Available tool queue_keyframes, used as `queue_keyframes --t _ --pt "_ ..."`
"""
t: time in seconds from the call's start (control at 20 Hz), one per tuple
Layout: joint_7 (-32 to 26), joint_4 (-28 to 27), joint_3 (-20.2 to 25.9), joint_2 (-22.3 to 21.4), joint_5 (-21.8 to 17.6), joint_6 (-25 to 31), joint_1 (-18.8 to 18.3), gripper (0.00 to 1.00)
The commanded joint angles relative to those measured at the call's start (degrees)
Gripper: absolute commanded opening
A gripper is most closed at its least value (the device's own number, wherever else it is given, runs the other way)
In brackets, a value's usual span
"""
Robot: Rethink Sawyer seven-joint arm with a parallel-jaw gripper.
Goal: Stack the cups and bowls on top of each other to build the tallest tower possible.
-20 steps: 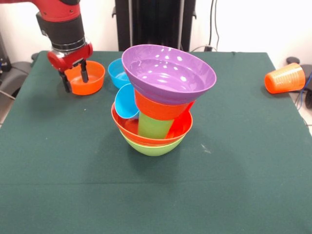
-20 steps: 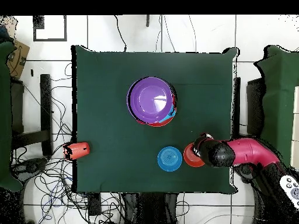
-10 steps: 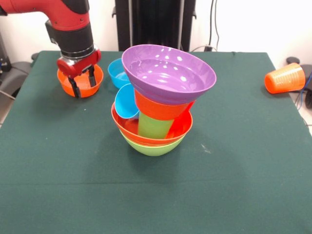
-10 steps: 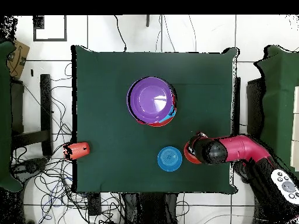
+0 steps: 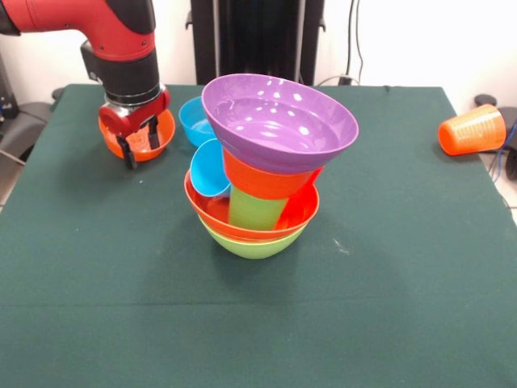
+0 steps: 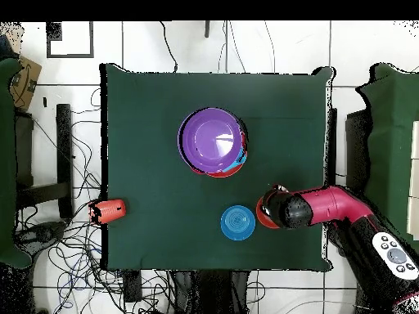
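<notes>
The tower stands mid-table: a large lime green bowl [image 5: 252,242] at the base, an orange-red bowl [image 5: 300,212] in it, a lime green cup [image 5: 254,208] and a light blue cup [image 5: 208,170] inside, a small orange bowl [image 5: 266,181] above, and a tilted purple bowl [image 5: 279,113] [image 6: 213,139] on top. My gripper [image 5: 139,147] [image 6: 274,211] is open, low over another small orange bowl [image 5: 137,133] [image 6: 263,214], with its fingers astride the bowl's near rim. A small blue bowl [image 5: 194,120] [image 6: 237,222] sits beside it. An orange cup [image 5: 472,129] [image 6: 110,210] lies on its side.
The green table [image 5: 388,307] is edged by cables and floor tiles in the overhead view. The orange cup rests right at the table's edge. A black stand [image 5: 258,36] rises behind the table.
My gripper has shifted slightly over the small orange bowl and come down a little, its fingers now straddling the rim. The tower, blue bowl and orange cup have not moved.
</notes>
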Motion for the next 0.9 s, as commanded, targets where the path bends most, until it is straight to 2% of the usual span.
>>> queue_keyframes --t 0.05,0.7,0.75,0.9 --pt "-9.9 -4.3 -3.3 1.2 -4.2 2.9 2.3 1.0" --pt "-8.0 -4.4 -3.2 1.6 -3.0 2.1 3.0 1.0" --pt "-7.5 -4.4 -3.1 1.6 -2.8 1.8 2.9 0.0" --pt "-7.4 -4.3 -3.1 1.6 -2.6 1.9 2.9 0.0"
